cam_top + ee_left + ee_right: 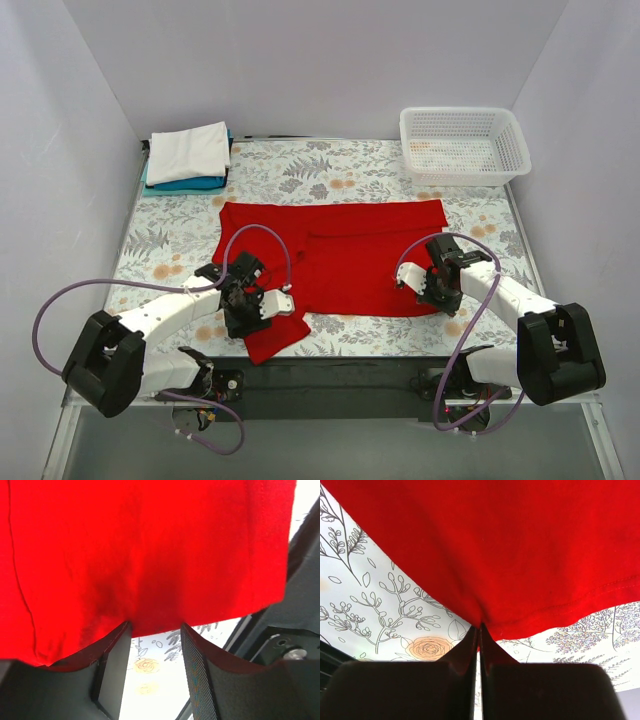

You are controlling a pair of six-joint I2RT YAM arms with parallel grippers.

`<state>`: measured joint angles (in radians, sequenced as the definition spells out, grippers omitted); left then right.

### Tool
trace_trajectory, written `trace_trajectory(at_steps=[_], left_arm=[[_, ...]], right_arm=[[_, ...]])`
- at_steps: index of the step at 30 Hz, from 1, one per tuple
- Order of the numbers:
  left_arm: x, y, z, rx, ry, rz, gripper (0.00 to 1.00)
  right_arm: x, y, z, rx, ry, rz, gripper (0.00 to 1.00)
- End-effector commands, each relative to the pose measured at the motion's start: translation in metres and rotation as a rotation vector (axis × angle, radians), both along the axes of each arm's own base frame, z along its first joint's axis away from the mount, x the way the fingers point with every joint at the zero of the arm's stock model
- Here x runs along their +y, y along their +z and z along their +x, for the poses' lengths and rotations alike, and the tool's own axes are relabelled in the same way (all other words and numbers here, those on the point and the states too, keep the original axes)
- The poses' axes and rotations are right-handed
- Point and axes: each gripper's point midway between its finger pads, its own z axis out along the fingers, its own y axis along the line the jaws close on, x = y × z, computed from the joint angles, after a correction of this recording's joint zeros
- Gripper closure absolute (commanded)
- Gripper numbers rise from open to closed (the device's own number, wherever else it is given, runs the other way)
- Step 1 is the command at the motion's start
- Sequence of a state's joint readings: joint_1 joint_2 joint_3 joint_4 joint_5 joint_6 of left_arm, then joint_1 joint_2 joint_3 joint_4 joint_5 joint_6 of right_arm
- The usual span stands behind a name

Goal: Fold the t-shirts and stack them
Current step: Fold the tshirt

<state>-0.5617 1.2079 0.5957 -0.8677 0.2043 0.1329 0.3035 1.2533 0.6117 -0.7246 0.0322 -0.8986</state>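
Where its two dark fingers [462, 675] press flat together, the right end effector [479, 629] pinches the stitched near hem of the red t-shirt [340, 250], and the cloth puckers to a point at the pinch. From above, this end effector sits at the shirt's near right corner, toward the right edge of the tabletop [300, 165]. The left end effector [155, 630] has its fingers [112, 672] standing partly apart, with the floral tablecloth [145, 667] showing through the gap. The red cloth's edge lies across the fingertips and creases run down toward them, yet whether the cloth is truly clamped I cannot tell. This end effector sits at the shirt's near left part, where a red flap lies out toward the near edge. The red t-shirt lies spread wide across the middle of the tabletop, its far edge straight and parallel to the far edge. In the far left corner the white t-shirt [188, 152] lies folded on top of the folded teal-blue t-shirt [185, 184]. In the far right corner stands a white mesh basket [465, 172].
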Motion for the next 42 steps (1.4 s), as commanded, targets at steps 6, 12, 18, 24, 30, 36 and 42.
trace_trajectory(at_steps=[6,12,18,24,30,36,42], left_arm=[[0.014,-0.025,0.007,-0.068,-0.042,0.117,0.74],[0.003,0.004,0.002,-0.083,-0.066,0.027,1.0],[-0.005,0.05,0.001,-0.124,-0.026,-0.054,1.0],[-0.013,0.08,0.028,-0.166,0.021,-0.109,1.0],[-0.013,0.104,0.082,-0.18,0.085,-0.161,1.0],[-0.014,0.107,0.124,-0.178,0.097,-0.155,1.0],[-0.008,0.106,0.166,-0.167,0.122,-0.162,1.0]], right_arm=[[0.002,-0.001,-0.001,0.009,-0.012,0.006,0.99],[-0.003,0.013,-0.009,0.016,0.012,-0.001,0.99],[-0.011,0.044,-0.007,-0.045,0.023,0.014,0.99],[-0.013,0.058,0.007,-0.064,0.022,0.057,0.99],[-0.009,0.072,0.036,-0.069,0.006,0.096,0.99],[-0.008,0.079,0.063,-0.066,0.006,0.119,0.99],[-0.012,0.081,0.09,-0.065,0.017,0.127,0.99]])
